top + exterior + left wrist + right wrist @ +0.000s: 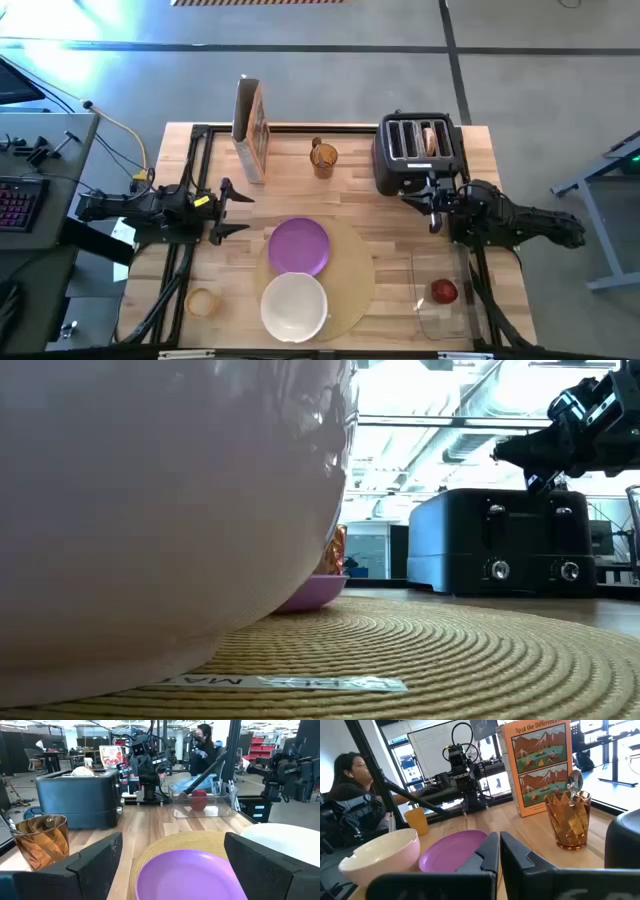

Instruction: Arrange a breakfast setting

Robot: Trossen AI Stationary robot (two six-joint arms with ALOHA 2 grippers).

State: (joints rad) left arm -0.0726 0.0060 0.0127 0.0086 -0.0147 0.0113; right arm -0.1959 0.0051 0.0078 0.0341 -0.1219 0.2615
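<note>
The right gripper [432, 203], its 2 fingers nearly closed and holding nothing, hovers just in front of the black four-slot toaster [415, 150], where the round tan bagel [430, 140] sits in a slot. It should probably open narrowly, descend straight, and lift vertically. The left gripper [228, 211] waits wide open left of the small purple plate [299, 245].

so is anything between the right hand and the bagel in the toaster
Nothing visible is. In the high view the right hand sits at the near edge of the black toaster, fingers nearly closed, and the bagel pokes out of an open-topped slot just beyond it. Only the toaster's own slot walls surround the bagel.
</note>
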